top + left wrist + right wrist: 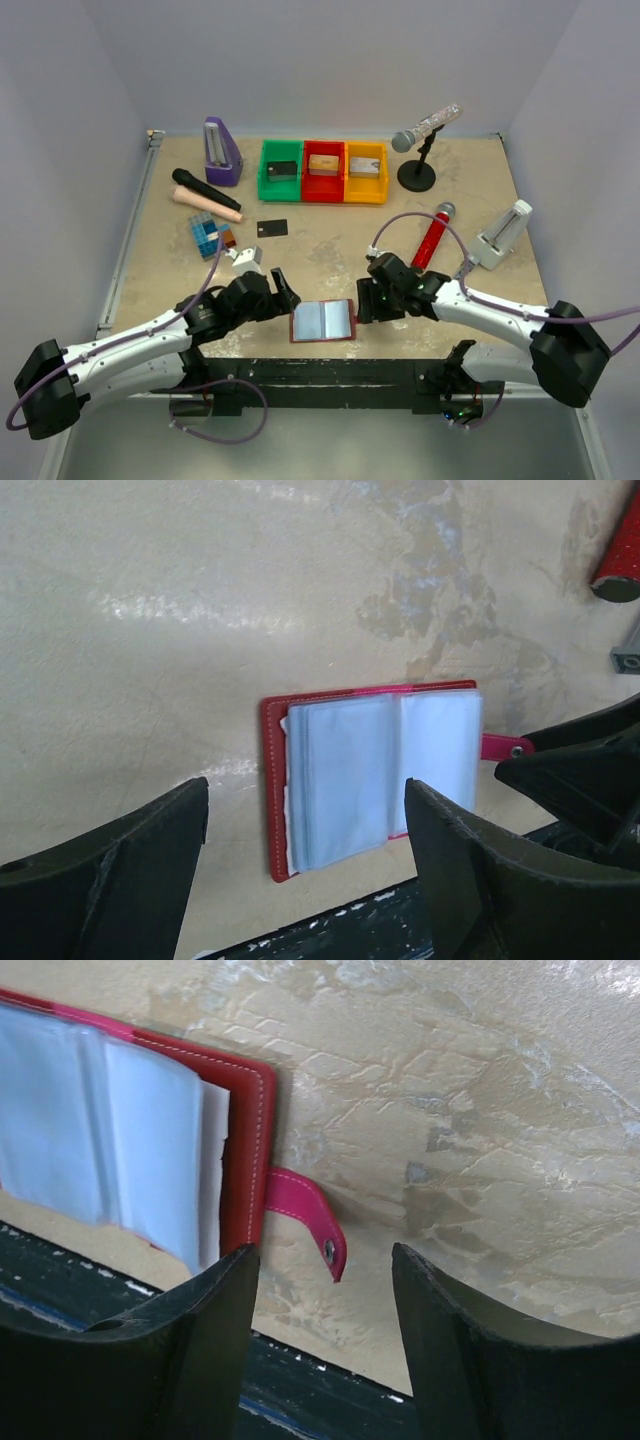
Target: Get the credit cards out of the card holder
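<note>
We log a beige table [330, 255]. Left gripper [286, 290] and right gripper [362, 300] both have their jaws parted and hold nothing. Between them, at the near edge, the card holder [322, 320] lies open with its clear pockets [345, 780] up. A black credit card [272, 228] lies well behind. The snap tab [305, 1215] points toward the right gripper.

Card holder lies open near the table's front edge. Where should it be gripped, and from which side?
Take the snap tab on the right of the card holder, coming from the right with the open right hand. The holder lies flat and open, so its cover edges offer little purchase, while the tab sticks out sideways and seems to curl up off the table.
</note>
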`<action>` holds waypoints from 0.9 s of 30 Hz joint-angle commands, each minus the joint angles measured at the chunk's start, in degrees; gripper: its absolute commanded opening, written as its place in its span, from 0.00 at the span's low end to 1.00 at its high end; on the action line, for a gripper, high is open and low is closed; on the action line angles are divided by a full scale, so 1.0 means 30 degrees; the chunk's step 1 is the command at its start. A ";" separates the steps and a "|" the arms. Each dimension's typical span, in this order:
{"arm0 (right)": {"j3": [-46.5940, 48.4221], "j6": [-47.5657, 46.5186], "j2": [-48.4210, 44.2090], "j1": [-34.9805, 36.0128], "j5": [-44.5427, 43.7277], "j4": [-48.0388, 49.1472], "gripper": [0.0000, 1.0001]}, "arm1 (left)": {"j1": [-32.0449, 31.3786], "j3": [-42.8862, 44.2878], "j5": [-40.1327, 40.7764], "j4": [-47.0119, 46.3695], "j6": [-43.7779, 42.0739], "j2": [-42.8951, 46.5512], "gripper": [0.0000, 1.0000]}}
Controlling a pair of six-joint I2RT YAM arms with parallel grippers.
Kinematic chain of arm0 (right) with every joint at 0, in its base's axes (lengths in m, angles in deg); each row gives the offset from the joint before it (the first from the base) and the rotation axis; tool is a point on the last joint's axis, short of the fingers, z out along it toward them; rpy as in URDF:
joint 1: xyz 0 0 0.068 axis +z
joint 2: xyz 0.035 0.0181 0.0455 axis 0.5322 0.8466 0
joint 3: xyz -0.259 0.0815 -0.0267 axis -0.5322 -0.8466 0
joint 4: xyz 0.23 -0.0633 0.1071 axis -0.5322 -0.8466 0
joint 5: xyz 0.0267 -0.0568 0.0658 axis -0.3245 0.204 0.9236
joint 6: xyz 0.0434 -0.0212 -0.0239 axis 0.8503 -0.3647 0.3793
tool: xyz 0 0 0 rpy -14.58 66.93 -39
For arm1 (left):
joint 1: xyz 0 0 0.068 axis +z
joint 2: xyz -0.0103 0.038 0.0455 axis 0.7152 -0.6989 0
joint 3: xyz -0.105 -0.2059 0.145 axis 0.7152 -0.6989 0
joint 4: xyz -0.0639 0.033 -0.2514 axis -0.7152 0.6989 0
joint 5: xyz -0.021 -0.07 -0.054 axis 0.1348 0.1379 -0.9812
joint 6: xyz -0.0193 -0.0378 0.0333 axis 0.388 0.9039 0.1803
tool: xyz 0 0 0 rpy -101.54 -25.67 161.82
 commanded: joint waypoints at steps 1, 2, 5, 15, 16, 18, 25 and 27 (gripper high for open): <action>0.0341 0.0635 0.1423 -0.0219 -0.0399 0.0829 0.56 | -0.0201 -0.1791 0.0327 -0.0710 0.1410 0.1180 0.83; 0.0429 0.0635 0.1658 -0.0249 -0.0311 0.0829 0.53 | -0.0201 -0.2318 0.0151 -0.1179 0.1411 0.1648 0.84; 0.0576 0.0606 0.2245 -0.0278 -0.0252 0.0975 0.43 | -0.0230 -0.3317 -0.0231 -0.2558 0.1528 0.2646 0.88; -0.0096 -0.0095 0.1166 -0.0278 0.1092 0.2292 0.05 | -0.0172 -0.3113 0.1200 -0.2240 0.2929 0.1974 0.96; -0.0243 -0.0271 0.0786 -0.0278 0.1444 0.2525 0.01 | -0.0172 -0.3230 0.1552 -0.2326 0.3254 0.2207 0.96; -0.0507 -0.0448 0.0024 -0.0278 0.2118 0.2645 0.00 | -0.0172 -0.3814 0.1847 -0.2822 0.3694 0.3025 0.95; -0.1268 -0.0742 -0.2379 -0.0132 0.4141 0.2878 0.00 | -0.0113 -0.5401 -0.0490 -0.7422 0.1268 0.5024 1.00; -0.1590 -0.0567 -0.2849 -0.0073 0.4551 0.3142 0.00 | -0.0113 -0.4556 -0.1224 -0.7250 0.0565 0.4061 1.00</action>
